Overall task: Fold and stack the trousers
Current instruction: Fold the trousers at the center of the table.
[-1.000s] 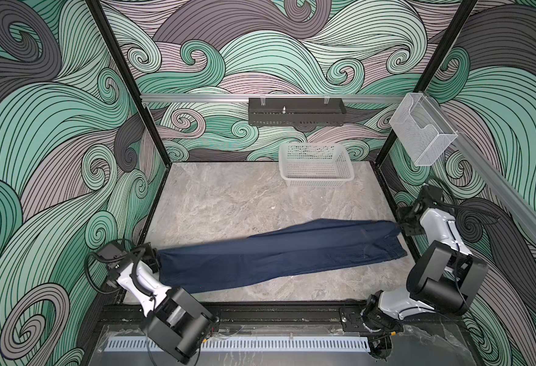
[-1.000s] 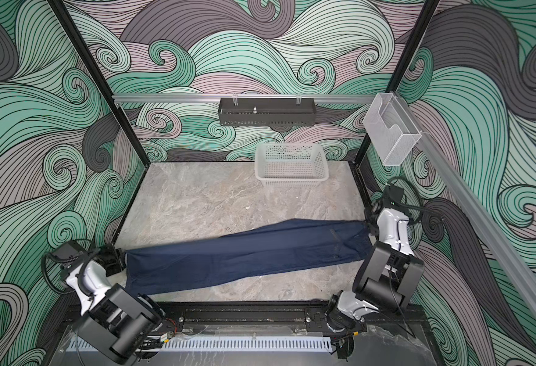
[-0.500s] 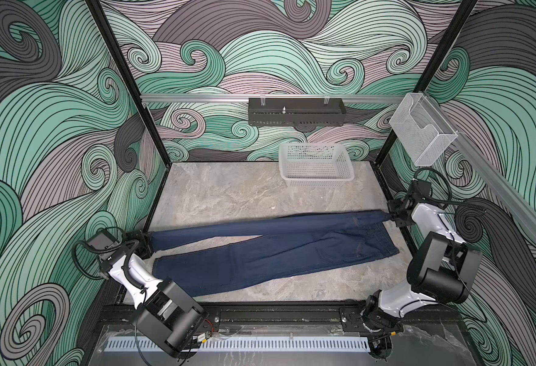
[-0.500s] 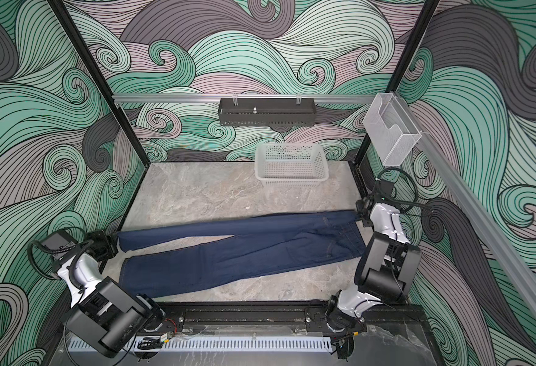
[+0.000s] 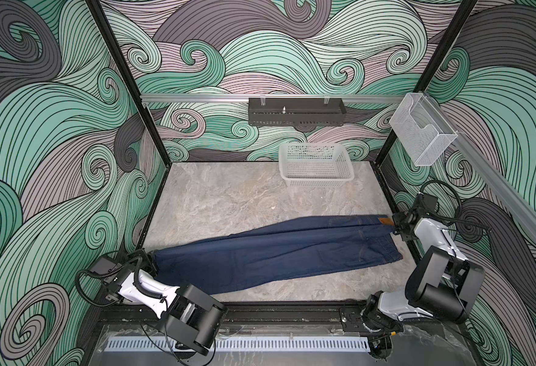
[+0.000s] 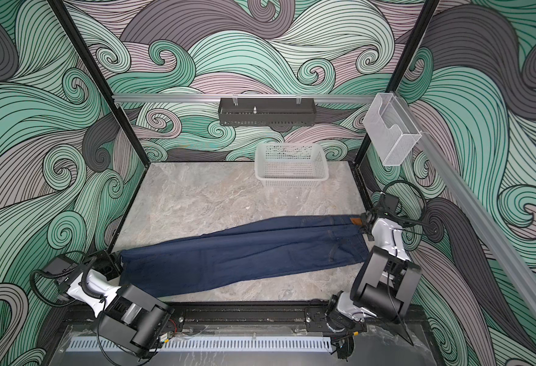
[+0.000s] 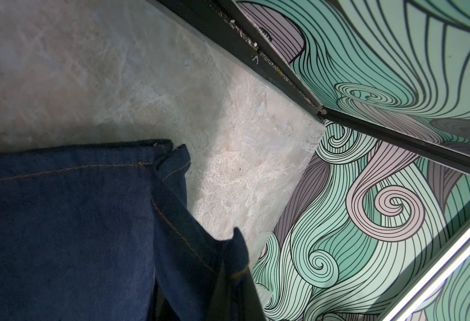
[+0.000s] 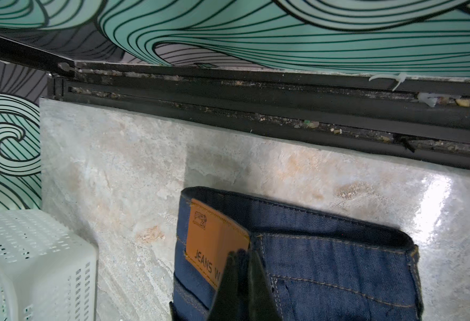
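Swirl-print walls, marble-look counter. Dark denim trousers lie leg-on-leg, stretched diagonally across the near half, waistband at the right edge. Hem end: left claw clenched on the cuffs. Waistband end: right claw clenched on the cloth beside the orange patch. White basket at the back, well apart.

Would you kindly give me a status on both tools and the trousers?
Both shut: left tool on hem end, right tool on waistband beside patch. Trousers stretched lengthwise between them. Basket at back, well clear.
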Tool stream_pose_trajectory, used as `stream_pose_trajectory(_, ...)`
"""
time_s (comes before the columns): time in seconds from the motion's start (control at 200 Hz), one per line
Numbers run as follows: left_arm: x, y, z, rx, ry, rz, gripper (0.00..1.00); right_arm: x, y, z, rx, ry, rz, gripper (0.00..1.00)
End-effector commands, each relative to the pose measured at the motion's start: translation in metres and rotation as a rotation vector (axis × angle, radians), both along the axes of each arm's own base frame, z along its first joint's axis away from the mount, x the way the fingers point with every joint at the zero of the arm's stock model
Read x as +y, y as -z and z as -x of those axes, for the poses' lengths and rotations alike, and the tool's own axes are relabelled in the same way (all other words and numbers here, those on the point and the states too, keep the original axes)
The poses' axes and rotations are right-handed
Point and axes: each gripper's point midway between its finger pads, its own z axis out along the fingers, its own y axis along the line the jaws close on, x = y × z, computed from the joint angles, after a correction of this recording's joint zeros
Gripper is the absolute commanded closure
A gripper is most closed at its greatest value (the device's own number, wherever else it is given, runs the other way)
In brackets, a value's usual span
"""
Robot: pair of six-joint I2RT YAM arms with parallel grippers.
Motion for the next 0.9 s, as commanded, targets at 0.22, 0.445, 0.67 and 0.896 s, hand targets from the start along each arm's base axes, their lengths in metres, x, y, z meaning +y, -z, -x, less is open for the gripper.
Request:
stream_pose_trajectory(0.22,-0.011,0.019,0.032,0.114,-0.084,-0.024,1.00,-0.023,0.000,0.040,0.060,0.116,0.130,1.00)
stream_pose_trajectory(0.445,-0.021,0.052,0.063,0.267,-0.173,0.022,1.00,-0.025,0.019,0.069,0.209,0.155,0.144,1.00)
stream_pose_trajectory(0.67,-0.020,0.057,0.072,0.311,-0.198,0.059,1.00,-0.027,0.017,0.077,0.279,0.165,0.145,1.00)
stream_pose_trajectory(0.896,-0.019,0.058,0.067,0.270,-0.193,0.101,0.62,-0.020,0.022,0.088,0.338,0.179,0.099,0.66)
